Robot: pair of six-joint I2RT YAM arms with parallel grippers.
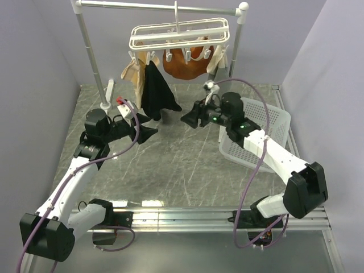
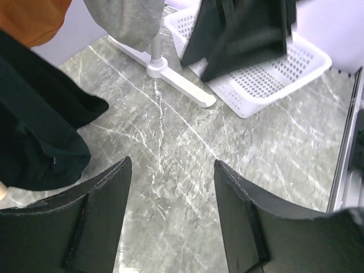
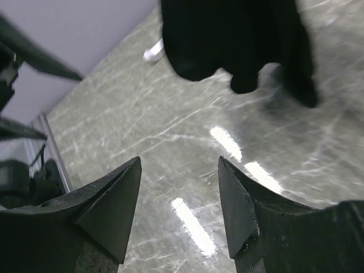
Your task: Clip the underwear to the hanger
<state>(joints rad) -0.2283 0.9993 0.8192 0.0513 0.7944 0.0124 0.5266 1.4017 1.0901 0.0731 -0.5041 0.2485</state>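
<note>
Beneath hanger [image 1: 180,33], underwear [image 1: 156,91] top indistinct

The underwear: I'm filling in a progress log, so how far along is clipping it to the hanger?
Only partly done, it seems: the underwear hangs from clips at the left end of the hanger. In hand: nothing, as the left gripper and right gripper are both open and empty, one on each side of the garment's lower part. Left: probably taking hold of the garment's loose side and clipping that too. How many clips grip it cannot be seen.
</note>
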